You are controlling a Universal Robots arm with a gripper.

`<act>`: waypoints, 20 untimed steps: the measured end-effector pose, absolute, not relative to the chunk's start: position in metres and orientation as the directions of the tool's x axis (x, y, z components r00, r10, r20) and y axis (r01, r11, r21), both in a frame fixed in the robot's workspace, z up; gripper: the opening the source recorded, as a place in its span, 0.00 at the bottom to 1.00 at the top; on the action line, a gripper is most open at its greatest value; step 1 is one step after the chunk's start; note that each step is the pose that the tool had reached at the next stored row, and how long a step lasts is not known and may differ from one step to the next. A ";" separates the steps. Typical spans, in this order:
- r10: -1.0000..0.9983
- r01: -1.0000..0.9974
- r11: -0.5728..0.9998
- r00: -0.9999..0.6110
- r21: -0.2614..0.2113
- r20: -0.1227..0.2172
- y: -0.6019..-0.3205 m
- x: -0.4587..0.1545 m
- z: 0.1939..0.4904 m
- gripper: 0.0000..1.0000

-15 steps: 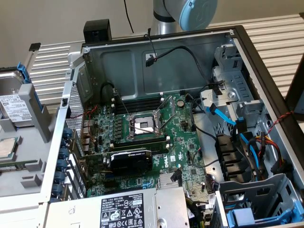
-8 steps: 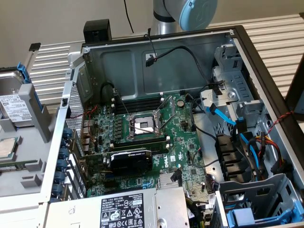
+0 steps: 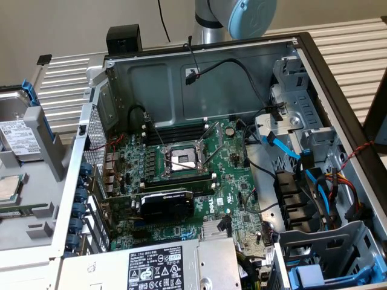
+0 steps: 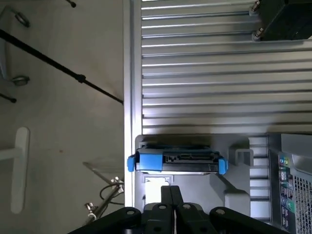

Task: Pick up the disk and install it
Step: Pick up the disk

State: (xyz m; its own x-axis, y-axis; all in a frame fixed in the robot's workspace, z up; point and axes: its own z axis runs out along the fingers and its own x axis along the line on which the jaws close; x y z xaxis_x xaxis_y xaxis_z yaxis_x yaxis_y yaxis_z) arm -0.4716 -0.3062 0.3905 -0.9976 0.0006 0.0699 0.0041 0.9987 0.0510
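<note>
One disk [image 4: 176, 162]: silver hard drive in a blue carrier, resting in a grey holder [image 4: 234, 192] on the ribbed metal table [image 4: 219, 73], connector end towards the wrist camera. In the exterior view it sits at the far left [image 3: 17, 136], white label towards the camera, outside the open computer case [image 3: 199, 72].
One gripper [image 4: 170, 194]: black, fingers pressed together with nothing between them, tips near the disk and clear of it.
One processor chip [image 3: 8, 187]: square, silver, in the same holder, near the disk.
One motherboard [image 3: 181, 175]: green, inside the case.
One robot arm [image 3: 236, 18]: behind the case's back wall.
</note>
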 end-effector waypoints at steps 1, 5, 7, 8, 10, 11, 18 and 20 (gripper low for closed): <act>-0.018 -0.015 0.999 -0.997 0.051 0.070 -0.306 -0.472 0.391 0.11; -0.091 -0.087 0.995 -0.993 0.051 0.070 -0.306 -0.472 0.390 0.11; -0.127 -0.124 0.991 -0.989 0.051 0.070 -0.306 -0.472 0.390 0.11; -0.144 -0.141 0.989 -0.987 0.051 0.070 -0.306 -0.472 0.390 0.11; -0.180 -0.177 0.983 -0.981 0.051 0.070 -0.306 -0.472 0.390 0.11; -0.197 -0.194 0.980 -0.978 0.051 0.070 -0.306 -0.472 0.390 0.11; -0.321 -0.318 0.947 -0.945 0.051 0.069 -0.306 -0.472 0.390 0.11; -0.354 -0.351 0.935 -0.933 0.050 0.067 -0.306 -0.472 0.390 0.11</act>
State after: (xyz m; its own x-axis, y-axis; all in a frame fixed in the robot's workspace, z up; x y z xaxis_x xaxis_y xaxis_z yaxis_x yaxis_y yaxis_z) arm -0.4717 -0.3062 0.3903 -0.9328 -0.3539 0.0672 -0.3511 0.9350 0.0501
